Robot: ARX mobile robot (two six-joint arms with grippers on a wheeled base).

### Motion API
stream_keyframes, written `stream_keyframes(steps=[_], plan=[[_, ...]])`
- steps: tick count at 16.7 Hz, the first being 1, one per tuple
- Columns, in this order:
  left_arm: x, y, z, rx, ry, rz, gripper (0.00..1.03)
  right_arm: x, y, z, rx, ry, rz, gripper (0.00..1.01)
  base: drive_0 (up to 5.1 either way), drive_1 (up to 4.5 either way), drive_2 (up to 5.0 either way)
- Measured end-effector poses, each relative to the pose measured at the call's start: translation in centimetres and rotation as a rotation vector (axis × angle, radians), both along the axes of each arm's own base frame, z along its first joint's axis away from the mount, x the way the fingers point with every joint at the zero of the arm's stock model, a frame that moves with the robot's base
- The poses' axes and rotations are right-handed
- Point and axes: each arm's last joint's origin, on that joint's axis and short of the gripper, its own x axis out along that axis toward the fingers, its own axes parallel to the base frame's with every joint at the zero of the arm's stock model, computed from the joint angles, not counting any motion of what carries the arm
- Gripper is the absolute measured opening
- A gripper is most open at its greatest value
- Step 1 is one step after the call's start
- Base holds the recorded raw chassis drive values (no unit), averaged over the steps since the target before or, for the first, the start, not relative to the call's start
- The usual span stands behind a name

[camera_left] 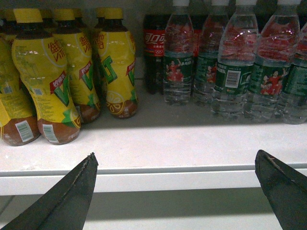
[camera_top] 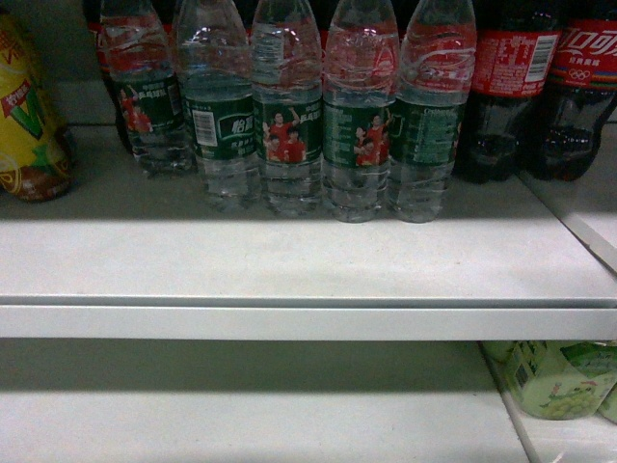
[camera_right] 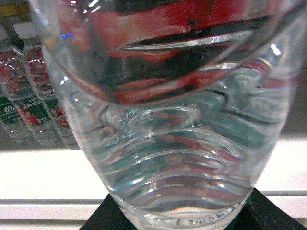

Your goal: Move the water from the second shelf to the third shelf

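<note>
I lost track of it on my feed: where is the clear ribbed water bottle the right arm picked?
The clear ribbed plastic water bottle fills the right wrist view, close between the right gripper fingers, level with the white shelf edge; the head view doesn't show it.

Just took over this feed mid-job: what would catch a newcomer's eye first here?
A clear water bottle fills the right wrist view, dark gripper parts showing at its base. In the head view, a row of green-labelled water bottles stands on the white shelf, between a yellow drink and cola bottles.
</note>
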Motion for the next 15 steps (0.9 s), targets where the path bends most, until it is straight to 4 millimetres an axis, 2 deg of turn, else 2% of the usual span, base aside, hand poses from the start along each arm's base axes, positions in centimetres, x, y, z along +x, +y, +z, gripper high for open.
stream_keyframes(steps=[15], plan=[[0.00,0.00,0.00,0.000,0.000,0.000,0.98,0.00,0.00,0.00,0.000,0.000,0.000,0.40,0.0,0.00,0.0]])
